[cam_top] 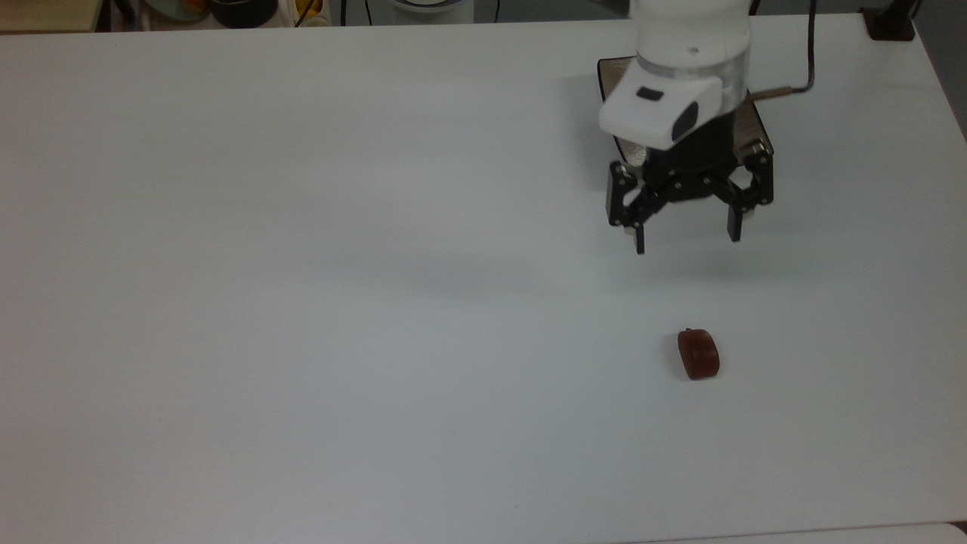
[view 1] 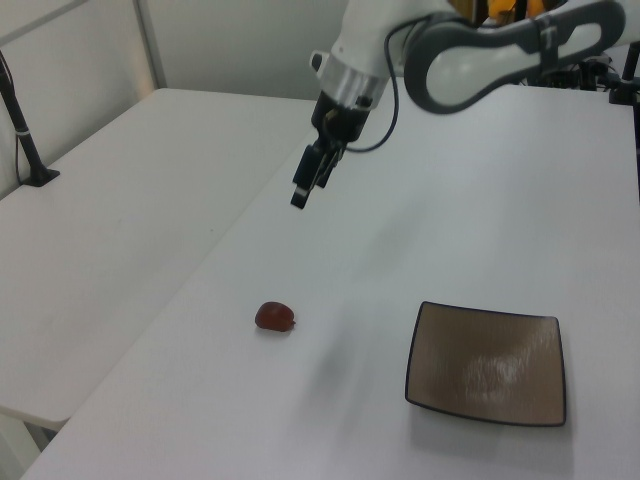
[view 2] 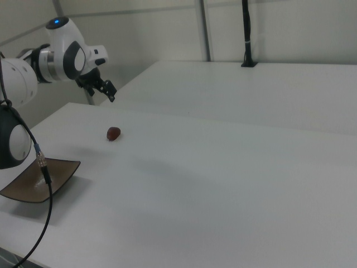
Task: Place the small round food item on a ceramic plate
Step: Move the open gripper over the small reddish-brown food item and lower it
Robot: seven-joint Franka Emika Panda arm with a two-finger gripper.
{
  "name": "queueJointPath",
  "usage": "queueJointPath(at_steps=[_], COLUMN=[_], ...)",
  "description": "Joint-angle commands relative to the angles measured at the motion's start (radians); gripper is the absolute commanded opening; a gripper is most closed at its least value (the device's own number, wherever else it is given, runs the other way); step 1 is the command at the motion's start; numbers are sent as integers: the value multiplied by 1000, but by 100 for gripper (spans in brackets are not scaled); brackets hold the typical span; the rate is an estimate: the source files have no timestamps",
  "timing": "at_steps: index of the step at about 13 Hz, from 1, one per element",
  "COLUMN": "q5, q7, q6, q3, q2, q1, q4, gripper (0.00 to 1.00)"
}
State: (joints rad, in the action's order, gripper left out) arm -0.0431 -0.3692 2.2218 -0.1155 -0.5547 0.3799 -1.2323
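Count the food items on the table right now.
1. The food item lies alone on the white table, apart from the plate, with the open gripper hovering between them in the top view. Part of the plate is covered there; the left view shows it bare.

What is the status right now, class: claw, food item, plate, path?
Claw open, empty, above the table. Small round food item on the table, untouched. Ceramic plate bare, apart from it. Nothing between claw and food item.
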Motion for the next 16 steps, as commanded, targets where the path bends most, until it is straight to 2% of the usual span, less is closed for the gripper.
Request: queueJointPath(at_steps=[1, 4, 5, 9, 12, 16], q5=[-41, -52, -61, -122, -135, -188], q7=[-57, -100, -102, -112, -122, -123], q6=[85, 157, 188, 240, 304, 345], q3=[8, 8, 17, 20, 23, 31], q2=[-71, -132, -164, -250, -300, -333], q1=[40, 43, 65, 79, 85, 97], q4=[39, 40, 42, 82, 83, 83], gripper=[100, 100, 100, 100, 100, 100])
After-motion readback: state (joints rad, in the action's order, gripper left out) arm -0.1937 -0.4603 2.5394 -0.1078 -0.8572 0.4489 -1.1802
